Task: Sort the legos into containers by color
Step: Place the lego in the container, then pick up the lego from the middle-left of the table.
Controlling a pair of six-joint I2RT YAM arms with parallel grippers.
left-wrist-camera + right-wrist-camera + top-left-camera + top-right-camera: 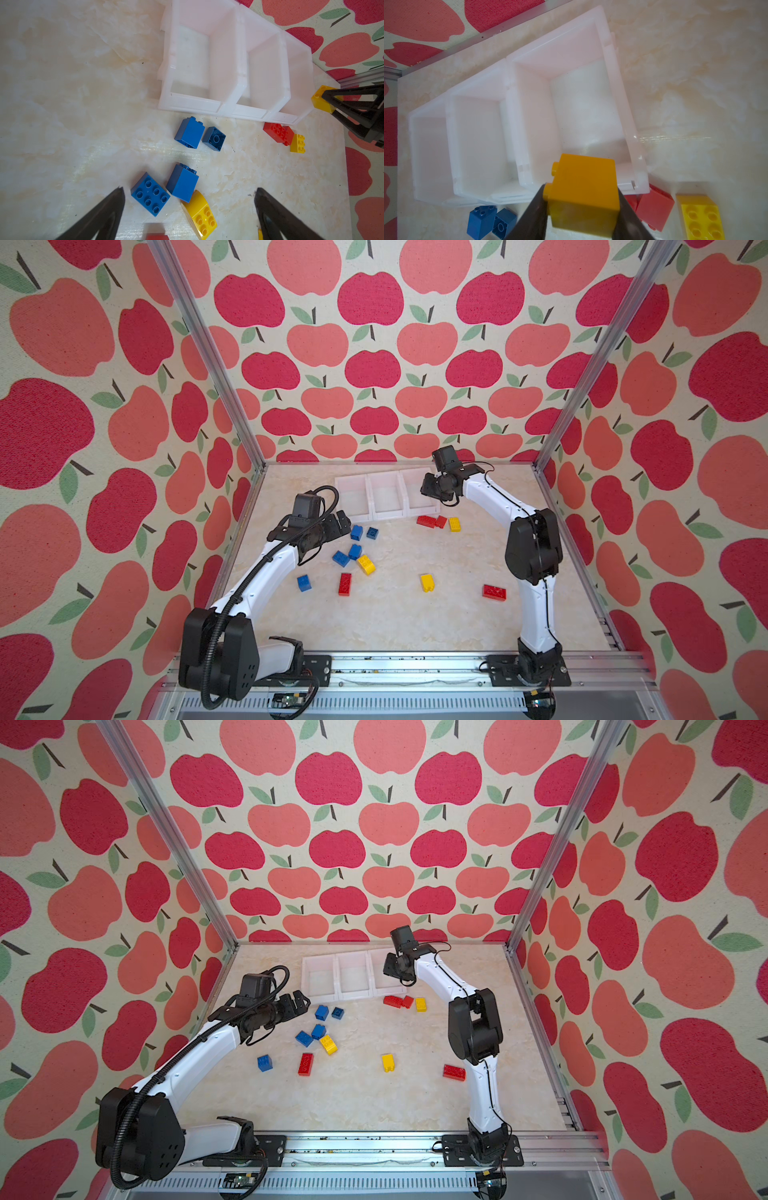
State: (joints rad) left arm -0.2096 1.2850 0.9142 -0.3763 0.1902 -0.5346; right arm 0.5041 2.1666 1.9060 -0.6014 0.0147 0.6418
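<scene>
Three white containers [386, 515] [616, 83] stand joined in a row at the back, and all look empty. My right gripper [582, 189] [428, 489] is shut on a yellow lego [584, 182] [320, 99], held over the front edge of the rightmost bin. My left gripper [189, 189] [343, 522] hangs open above a cluster of two blue legos [149, 194] [182, 182] and a yellow one [200, 214]. Two more blue legos [356, 532] lie just in front of the bins. Two red legos [426, 521] and a yellow one [454, 524] lie by the right bin.
Nearer the front lie a blue lego [304, 583], a red one [345, 584], a yellow one [427, 583] and a red one [494, 592]. Apple-patterned walls and metal posts [552, 448] close in the marble table. A rail [415, 668] runs along the front.
</scene>
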